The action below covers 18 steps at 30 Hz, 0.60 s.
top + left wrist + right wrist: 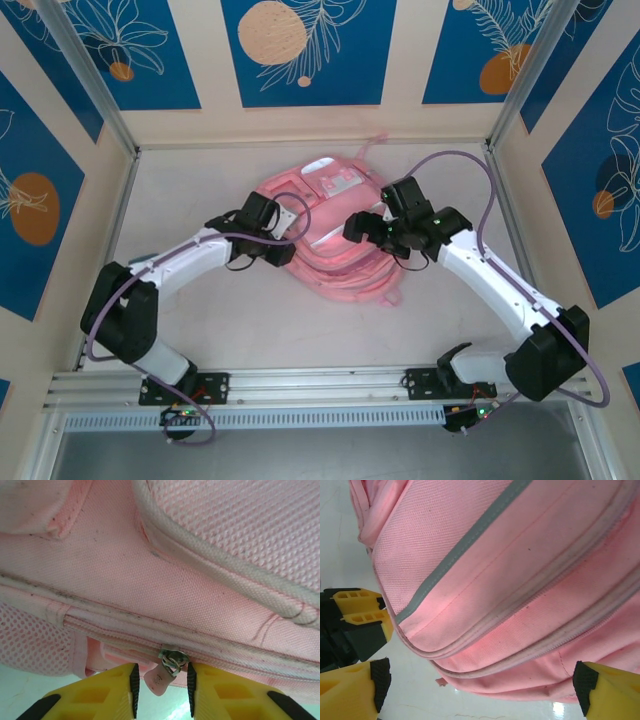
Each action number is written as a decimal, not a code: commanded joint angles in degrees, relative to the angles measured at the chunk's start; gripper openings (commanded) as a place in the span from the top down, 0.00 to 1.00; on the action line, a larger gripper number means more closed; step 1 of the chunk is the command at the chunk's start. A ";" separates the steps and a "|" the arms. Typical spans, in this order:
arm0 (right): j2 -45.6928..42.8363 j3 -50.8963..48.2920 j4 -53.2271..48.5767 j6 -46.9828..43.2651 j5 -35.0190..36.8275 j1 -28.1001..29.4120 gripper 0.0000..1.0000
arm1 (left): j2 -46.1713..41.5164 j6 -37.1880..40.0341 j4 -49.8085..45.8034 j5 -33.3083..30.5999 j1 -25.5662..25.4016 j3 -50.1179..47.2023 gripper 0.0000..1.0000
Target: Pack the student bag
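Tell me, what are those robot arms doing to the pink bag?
A two-armed robot is working on a big soft pink fabric backpack lying on the pale table. The left pincer has its yellow fingers either side of a small metal zip pull on the bag's edge, not pinching it yet. The right pincer hangs wide open by the bag's front, holding nothing.
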 commanded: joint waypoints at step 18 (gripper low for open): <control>-6.16 -9.81 0.77 5.17 -3.53 -6.67 0.06 | 3.59 5.79 -4.85 -1.97 0.21 3.95 0.74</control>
